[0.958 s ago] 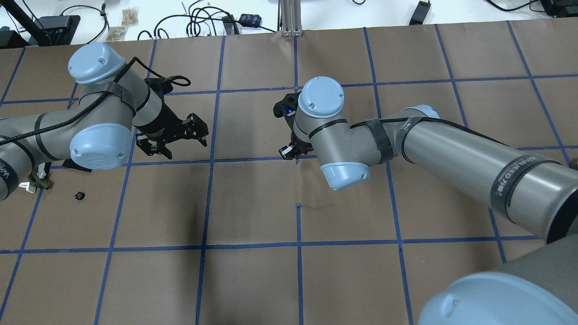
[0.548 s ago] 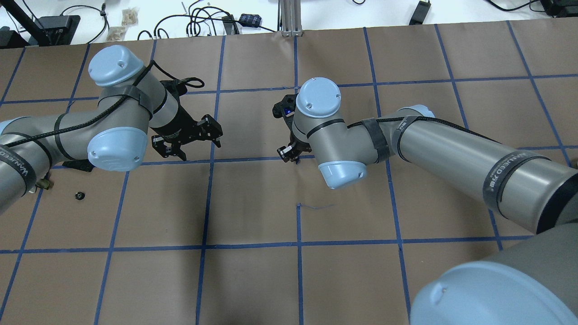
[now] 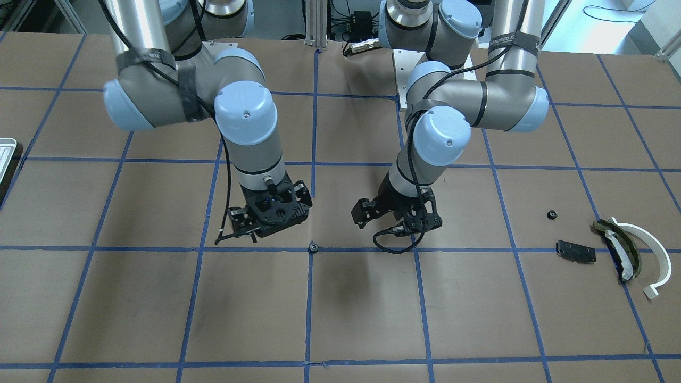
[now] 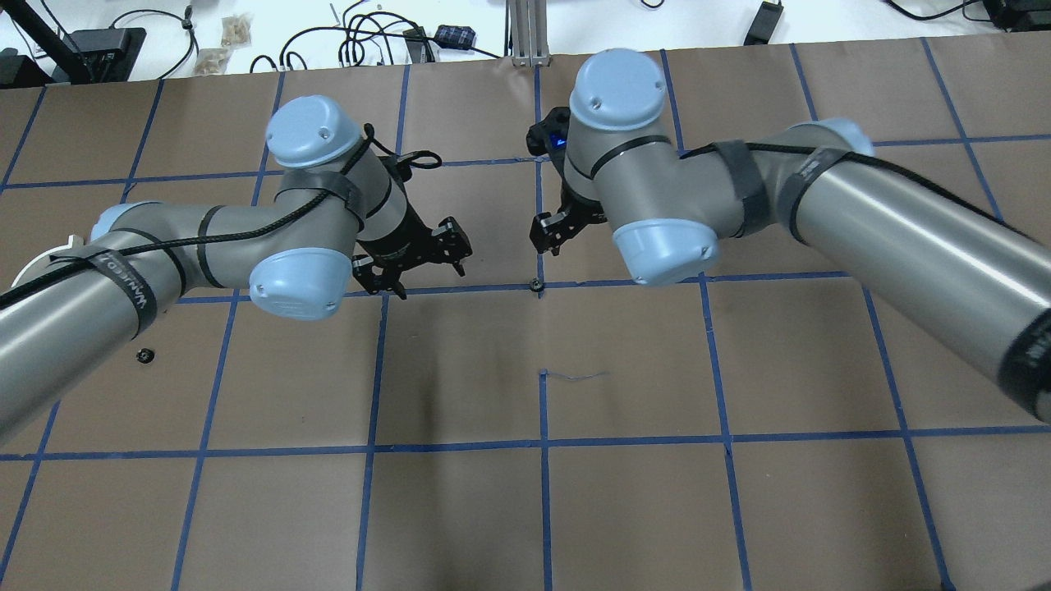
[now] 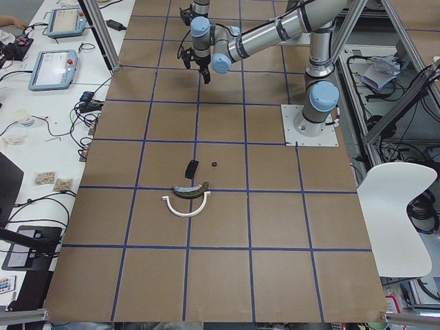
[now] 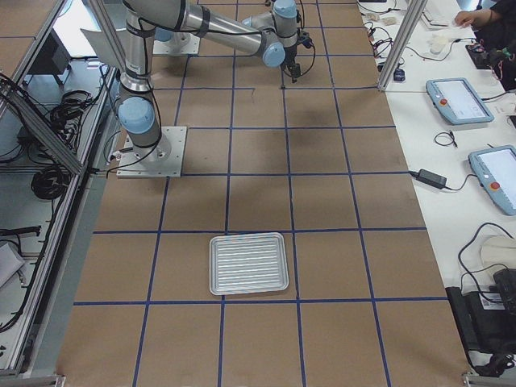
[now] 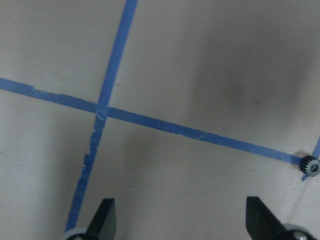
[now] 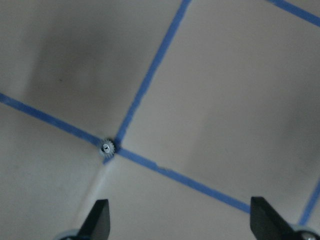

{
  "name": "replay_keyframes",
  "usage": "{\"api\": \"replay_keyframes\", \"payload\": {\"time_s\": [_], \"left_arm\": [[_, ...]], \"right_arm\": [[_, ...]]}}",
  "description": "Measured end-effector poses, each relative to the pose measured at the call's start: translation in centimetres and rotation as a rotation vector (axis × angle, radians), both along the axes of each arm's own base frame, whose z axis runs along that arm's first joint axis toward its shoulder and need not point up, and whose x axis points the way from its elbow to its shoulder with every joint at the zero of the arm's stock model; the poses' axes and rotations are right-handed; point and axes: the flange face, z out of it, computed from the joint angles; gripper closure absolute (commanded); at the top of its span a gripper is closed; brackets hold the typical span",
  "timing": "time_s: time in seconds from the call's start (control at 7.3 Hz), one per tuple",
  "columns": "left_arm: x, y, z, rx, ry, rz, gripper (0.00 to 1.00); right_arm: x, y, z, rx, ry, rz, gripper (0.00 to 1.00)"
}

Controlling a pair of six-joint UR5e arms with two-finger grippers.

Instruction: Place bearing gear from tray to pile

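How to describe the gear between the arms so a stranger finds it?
On the brown table, find the blue tape crossing between the left arm and right arm. The small gear sits on it; the other gear lies on bare paper.

Two gears (image 3: 314,247) (image 3: 551,214); one tray (image 6: 248,264); three pile parts (image 3: 575,251).

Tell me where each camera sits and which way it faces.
Front-facing: across the table, facing both arms.
Overhead: behind the shoulders, down on both arms.
Left: table's end, pile near, arms far.
Right: opposite end, tray near, arms far.
Left wrist: looks down past open left claw.
Right wrist: looks down past open right claw.
Wrist views share the gear.
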Motion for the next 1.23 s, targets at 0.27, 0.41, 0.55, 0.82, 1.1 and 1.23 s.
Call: {"api": "replay_keyframes", "payload": {"time_s": [0.27, 0.41, 0.55, 0.82, 1.1, 1.23], "left_arm": [[-6.0, -0.7, -2.1, -0.013, -0.058, -0.014, 0.08], [-8.7, -1.0, -3.4, -0.024, -0.087, -0.021, 0.08], [-11.1, -1.5, -4.4, -0.040, -0.095, -0.021, 0.09], [-13.9, -1.9, -6.8, -0.035, -0.107, -0.032, 0.24], [-14.3, -2.0, -8.3, -0.028, -0.133, -0.044, 0.63], [-14.3, -1.8, -8.6, -0.026, -0.140, -0.047, 0.80]], "right_arm": [[-7.1, 1.9, 8.8, 0.013, -0.005, -0.124, 0.00], [-8.5, 3.2, 12.4, -0.003, -0.013, -0.156, 0.00], [-9.1, 3.8, 15.3, -0.011, -0.020, -0.197, 0.00], [-9.8, 3.1, 19.2, -0.024, -0.026, -0.317, 0.00], [-10.0, 2.8, 20.2, -0.014, -0.016, -0.340, 0.00], [-10.0, 2.9, 20.4, -0.014, -0.009, -0.341, 0.00]]}}
